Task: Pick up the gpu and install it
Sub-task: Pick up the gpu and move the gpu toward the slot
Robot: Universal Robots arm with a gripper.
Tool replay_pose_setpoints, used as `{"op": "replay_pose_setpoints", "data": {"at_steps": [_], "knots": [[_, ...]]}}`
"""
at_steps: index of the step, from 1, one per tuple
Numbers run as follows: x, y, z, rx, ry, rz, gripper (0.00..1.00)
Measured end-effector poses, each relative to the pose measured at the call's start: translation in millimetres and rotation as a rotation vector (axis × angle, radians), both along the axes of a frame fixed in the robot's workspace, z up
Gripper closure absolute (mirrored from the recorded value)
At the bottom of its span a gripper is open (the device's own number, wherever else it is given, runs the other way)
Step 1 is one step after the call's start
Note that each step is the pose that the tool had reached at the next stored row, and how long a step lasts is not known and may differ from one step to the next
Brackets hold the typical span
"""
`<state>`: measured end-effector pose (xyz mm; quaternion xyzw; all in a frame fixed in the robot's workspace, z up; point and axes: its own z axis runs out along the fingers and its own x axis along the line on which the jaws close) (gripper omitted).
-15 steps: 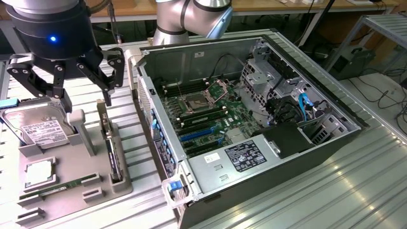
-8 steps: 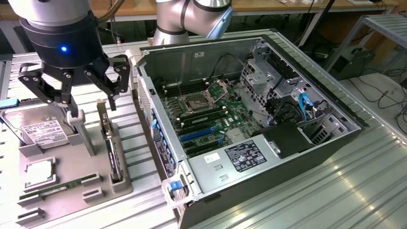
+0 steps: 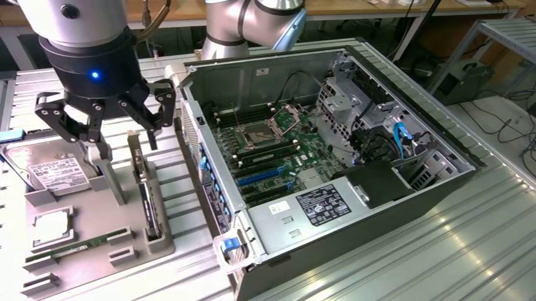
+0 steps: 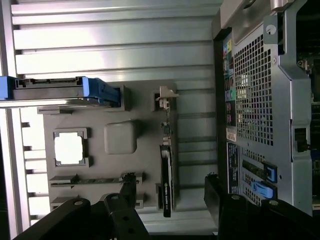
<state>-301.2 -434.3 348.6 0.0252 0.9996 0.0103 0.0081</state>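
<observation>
Nothing legible: the white label on the hard drive (image 3: 54,172), the black sticker on the power supply (image 3: 321,205) and the small white print along the gpu (image 4: 167,182) edge in the wrist view are all too small to read, and I can't make out a brand anywhere. The gripper (image 3: 107,135) hangs over the grey fixture tray (image 3: 125,254) with its blue status light on. Its fingers (image 3: 155,116) are spread as wide as they go, with nothing between them and nothing touched. In the wrist view the two black fingers sit either side of the card's line with clear gaps. The gpu is parked in the tray, standing on its long edge in a slot on the tray side nearest the computer case (image 3: 435,188), so it is not installed. Its long axis runs roughly parallel to the case's side wall. The silver bracket end is away from the exterior camera, up near the gripper, and the dark card end is toward that camera. The thin edge faces up and the flat faces point sideways, toward the case and the hard drive. Also in the tray are a CPU (image 3: 52,227) and a green RAM stick (image 3: 71,249). The case lies open on the exterior view's right, with the motherboard (image 3: 268,150) exposed and blue slots visible.
</observation>
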Motion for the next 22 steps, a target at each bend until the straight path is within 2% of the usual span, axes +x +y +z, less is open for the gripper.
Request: {"op": "replay_pose_setpoints", "data": {"at_steps": [22], "knots": [[2.6, 0.0, -30.2, 0.0, 0.0, 0.007, 0.34]]}}
